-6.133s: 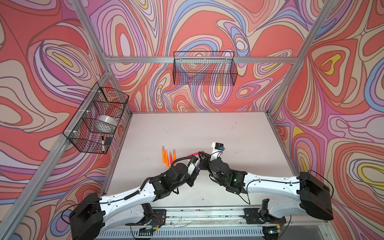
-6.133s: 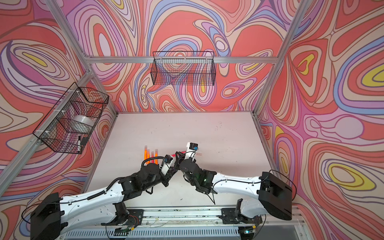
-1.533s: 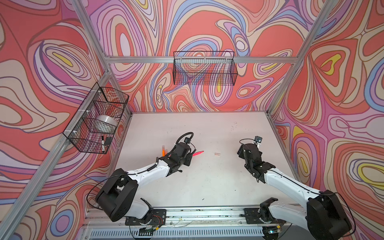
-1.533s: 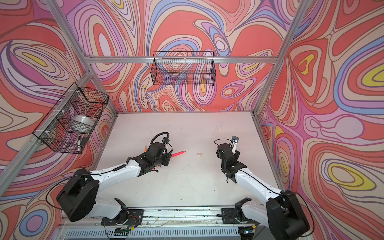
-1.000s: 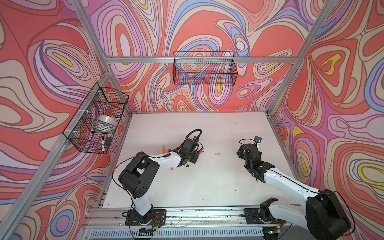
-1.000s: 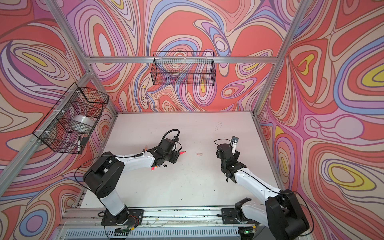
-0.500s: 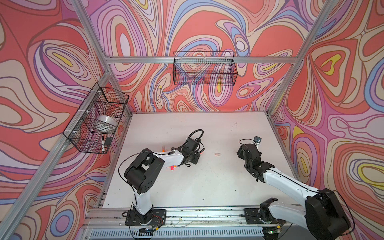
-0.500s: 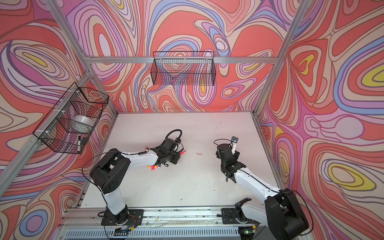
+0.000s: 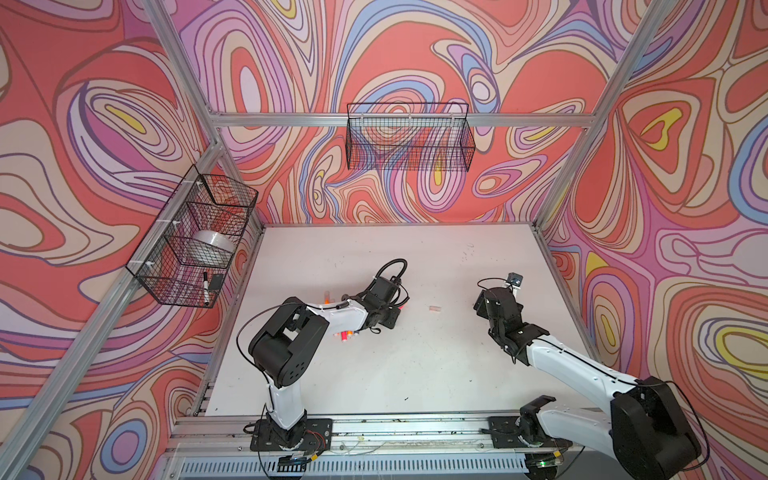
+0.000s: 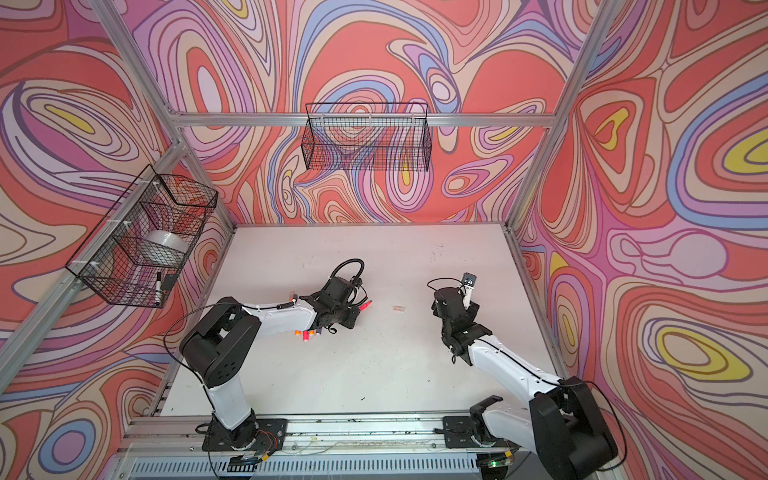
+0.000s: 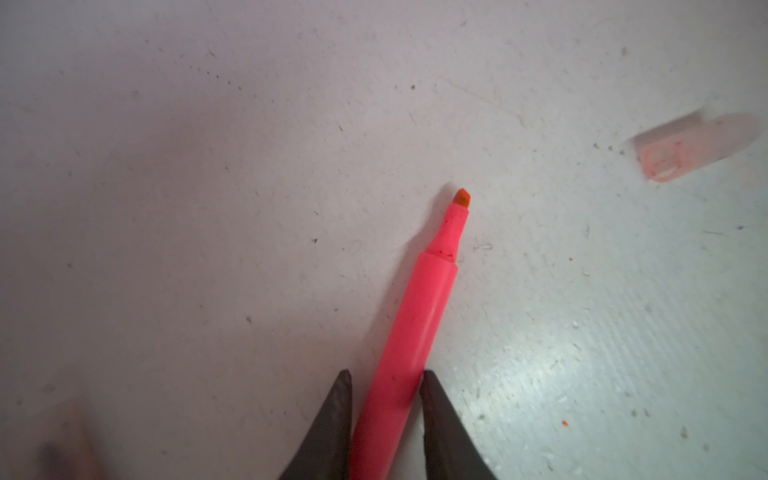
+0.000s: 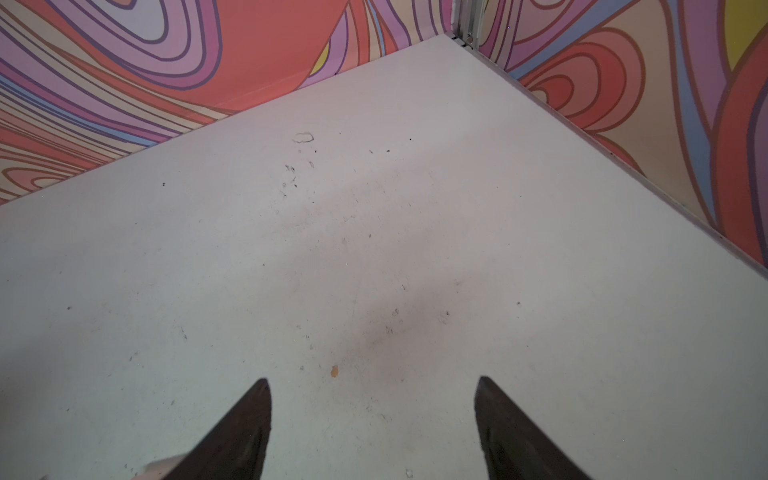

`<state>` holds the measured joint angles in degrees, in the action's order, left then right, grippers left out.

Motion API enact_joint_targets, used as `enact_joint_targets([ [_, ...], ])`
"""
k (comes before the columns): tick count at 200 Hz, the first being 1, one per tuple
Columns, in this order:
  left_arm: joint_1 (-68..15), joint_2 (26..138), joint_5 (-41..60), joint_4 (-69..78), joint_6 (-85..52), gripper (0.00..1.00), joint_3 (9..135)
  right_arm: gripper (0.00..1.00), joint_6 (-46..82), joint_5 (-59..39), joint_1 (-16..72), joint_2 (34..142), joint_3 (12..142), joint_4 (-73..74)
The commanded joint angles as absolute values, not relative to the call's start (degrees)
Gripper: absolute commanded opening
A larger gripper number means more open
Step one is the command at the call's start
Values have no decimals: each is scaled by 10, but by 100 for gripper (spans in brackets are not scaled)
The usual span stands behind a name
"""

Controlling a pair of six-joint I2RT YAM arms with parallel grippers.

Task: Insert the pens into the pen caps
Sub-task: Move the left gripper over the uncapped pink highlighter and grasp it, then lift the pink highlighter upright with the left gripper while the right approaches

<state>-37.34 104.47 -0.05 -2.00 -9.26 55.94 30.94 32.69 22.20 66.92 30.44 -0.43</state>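
pink pen (image 11: 419, 324) within the left gripper (image 11: 384, 372), pen cap (image 11: 690, 145) apart from its tip

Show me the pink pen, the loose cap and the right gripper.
pink pen (image 11: 419, 332): left wrist view, middle of the barrel.
cap (image 9: 434, 308): in a top view, middle of the tube.
right gripper (image 12: 372, 379): right wrist view, midway between its fingertips.

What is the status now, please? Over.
Left gripper astride pink pen on table, grip unclear. Right gripper open, empty. Cap lies loose past pen's bare tip. Nothing between them.
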Motion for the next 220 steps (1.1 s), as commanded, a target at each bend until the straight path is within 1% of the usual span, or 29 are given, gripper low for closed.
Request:
enact_joint_targets([
  [1,-370,1055,2,-58,-97,24,566,79,307,325,219,664,309,-3],
  [31,-370,1053,8,-61,-100,20,564,79,307,325,220,664,309,-3],
  [87,-370,1041,17,-55,-108,7,557,79,308,325,219,660,307,-3],
  [101,-370,1018,19,-42,-115,3,542,76,310,329,219,656,307,-5],
  [123,-370,948,33,11,-127,2,485,74,318,325,219,633,304,-27],
  [132,-370,917,39,24,-132,0,464,74,328,303,220,612,301,-38],
  [154,-371,858,56,40,-139,0,426,72,351,186,220,550,265,-10],
  [167,-372,827,82,58,-145,0,402,71,375,117,225,517,243,20],
  [179,-373,799,111,85,-153,0,378,71,400,75,244,494,222,56],
  [191,-375,777,133,112,-163,0,360,72,419,57,280,479,208,92],
  [202,-385,762,146,132,-169,0,347,73,428,63,327,475,199,130],
  [220,-406,749,142,142,-169,0,342,74,435,63,399,499,198,200],
])
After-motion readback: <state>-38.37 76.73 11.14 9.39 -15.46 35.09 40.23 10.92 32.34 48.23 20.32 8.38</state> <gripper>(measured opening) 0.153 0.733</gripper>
